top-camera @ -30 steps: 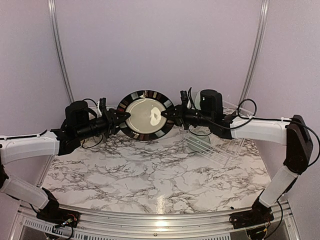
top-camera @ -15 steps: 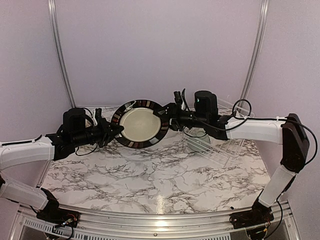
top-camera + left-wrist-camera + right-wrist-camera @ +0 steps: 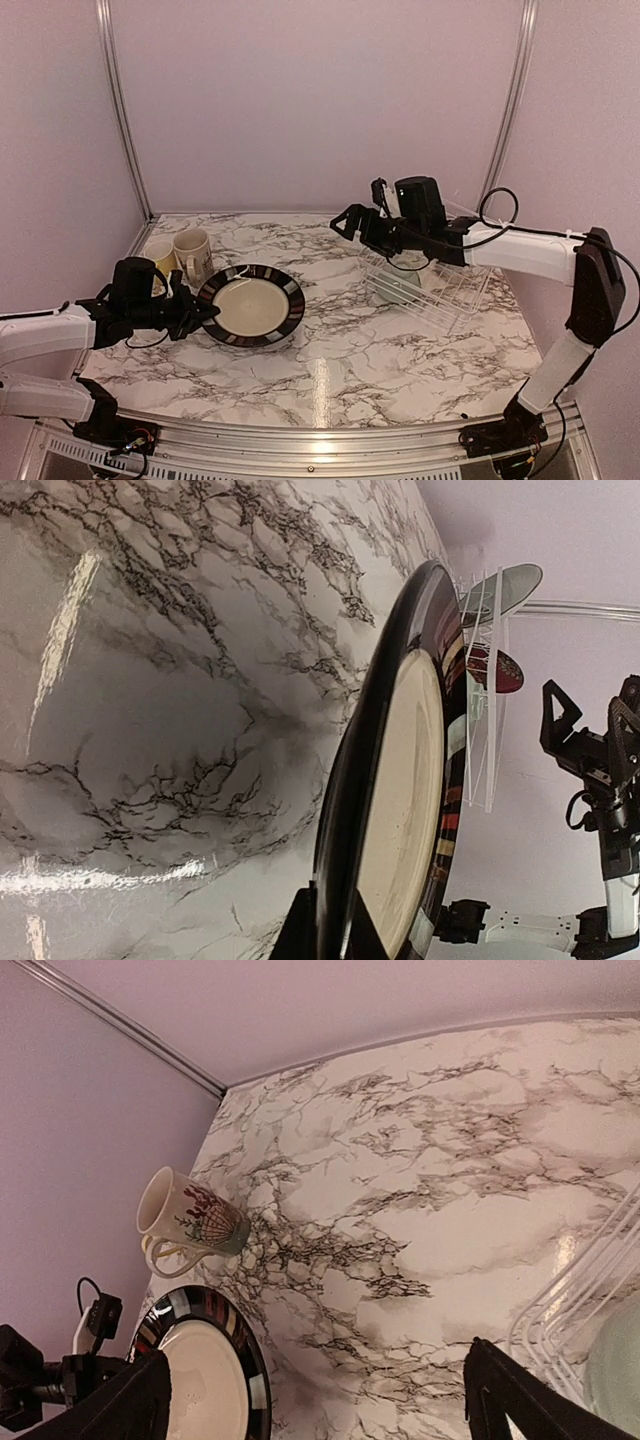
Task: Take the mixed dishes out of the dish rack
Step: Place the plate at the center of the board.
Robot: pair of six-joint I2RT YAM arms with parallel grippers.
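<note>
At the far left the yellow mug and the cream mug stand upright, just beside each other on the table; in front of them the left gripper is clamped on the left rim of the dark-rimmed plate, which lies nearly flat and low over the marble, though whether it touches I cannot tell. Further right the right gripper hangs above the table, fingers spread wide and empty, just left of the rack; the red plate and the bowl sit in the rack.
</note>
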